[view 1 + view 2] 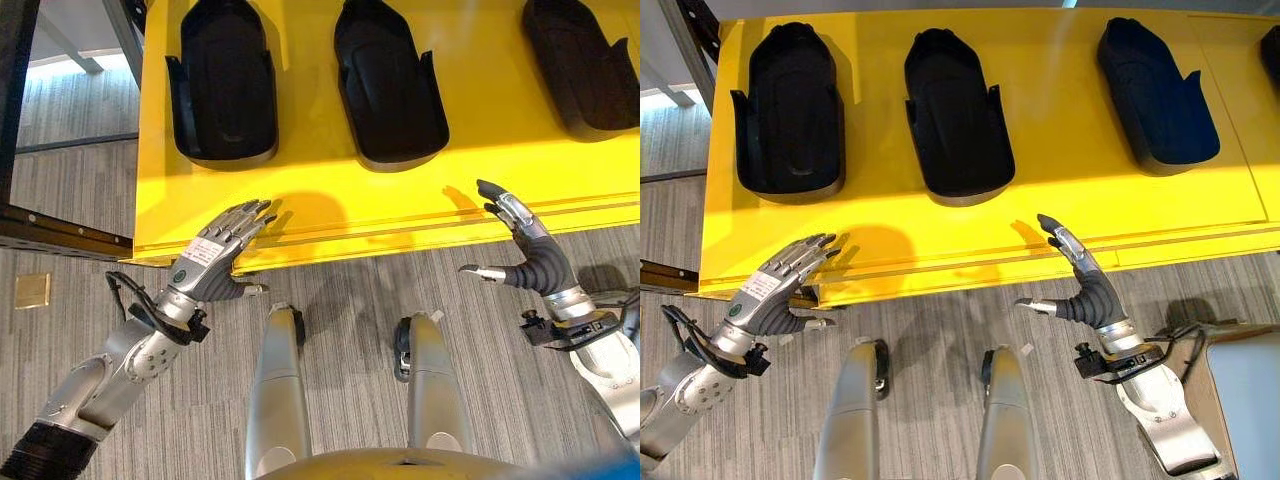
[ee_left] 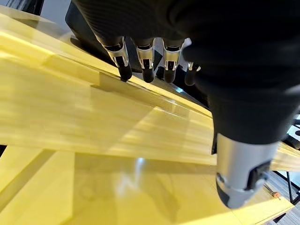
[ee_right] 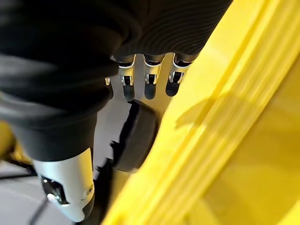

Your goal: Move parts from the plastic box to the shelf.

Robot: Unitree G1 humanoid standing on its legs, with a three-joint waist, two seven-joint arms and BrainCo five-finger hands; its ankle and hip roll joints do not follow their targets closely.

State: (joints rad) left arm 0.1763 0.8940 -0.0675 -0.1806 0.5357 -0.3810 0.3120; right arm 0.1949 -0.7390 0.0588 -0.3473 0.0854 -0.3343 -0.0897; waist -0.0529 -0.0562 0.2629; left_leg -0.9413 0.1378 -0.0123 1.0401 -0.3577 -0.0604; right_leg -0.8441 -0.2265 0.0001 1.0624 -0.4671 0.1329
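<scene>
Shelf (image 1: pixel 940 240) holds black parts (image 1: pixel 955 110); left robot hand (image 1: pixel 225 250), right robot hand (image 1: pixel 1080 275) spread, empty.

Shelf (image 1: pixel 330 215): smooth yellow surface, painted or plastic by appearance, semi-glossy; it carries soft reflections and shadows.

Parts (image 1: pixel 955 115): black moulded pieces, plastic by appearance, matt with a faint sheen along the lower rims.

Floor (image 1: pixel 340 300): grey covering with a fine striped texture, matt, carpet-like.

Left hand (image 1: pixel 222 250) and right hand (image 1: pixel 525 245): fingers (image 2: pixel 145 58) of bright silver metal with dark, matt tips; palms under a dark ribbed cover, rubbery and matt.
</scene>
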